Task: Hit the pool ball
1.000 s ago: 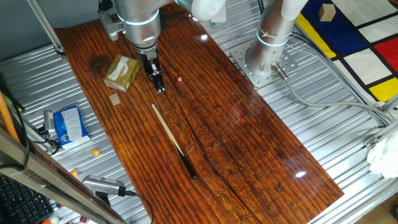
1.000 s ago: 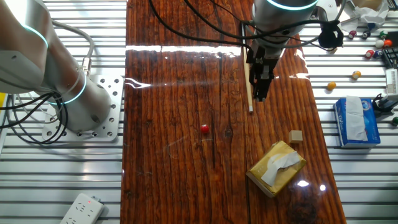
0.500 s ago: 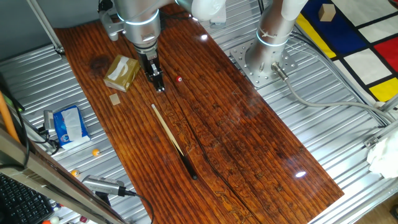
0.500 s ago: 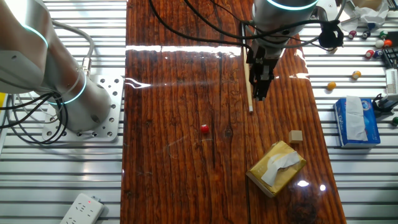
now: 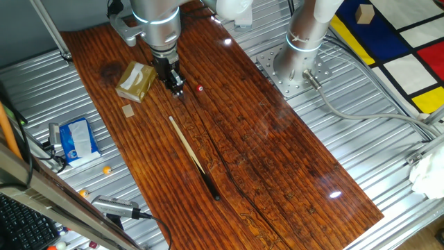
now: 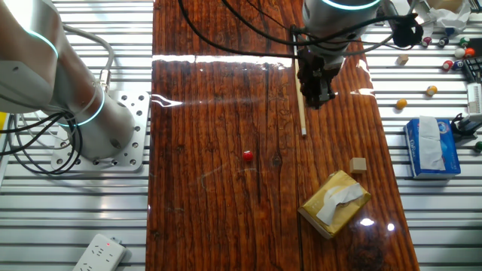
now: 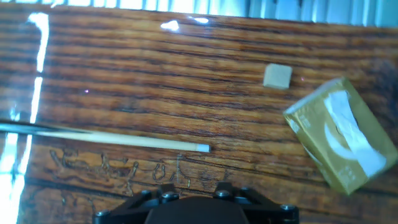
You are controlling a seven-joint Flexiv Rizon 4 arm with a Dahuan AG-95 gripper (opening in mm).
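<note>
The pool ball (image 5: pixel 200 88) is a tiny glossy red ball on the dark wooden table; it also shows in the other fixed view (image 6: pixel 247 156) and is out of the hand view. My gripper (image 5: pixel 177 87) hangs point-down above the table to the ball's left, between the ball and the tan box, empty, with fingers that look closed together (image 6: pixel 319 98). A pale cue stick (image 5: pixel 189 151) with a dark butt lies on the table; its tip (image 7: pixel 204 148) shows just ahead of the hand.
A tan tissue box (image 5: pixel 135 81) and a small tan cube (image 5: pixel 127 111) lie left of the gripper; both show in the hand view, the box (image 7: pixel 343 142) and the cube (image 7: pixel 277 76). A blue tissue pack (image 5: pixel 78 139) and small balls (image 6: pixel 431 90) lie off the wooden table (image 5: pixel 277 160). The arm base (image 5: pixel 295 66) stands at the right.
My gripper has kept its height above the table, away from the cue's tip. The red ball and the cue have not moved.
</note>
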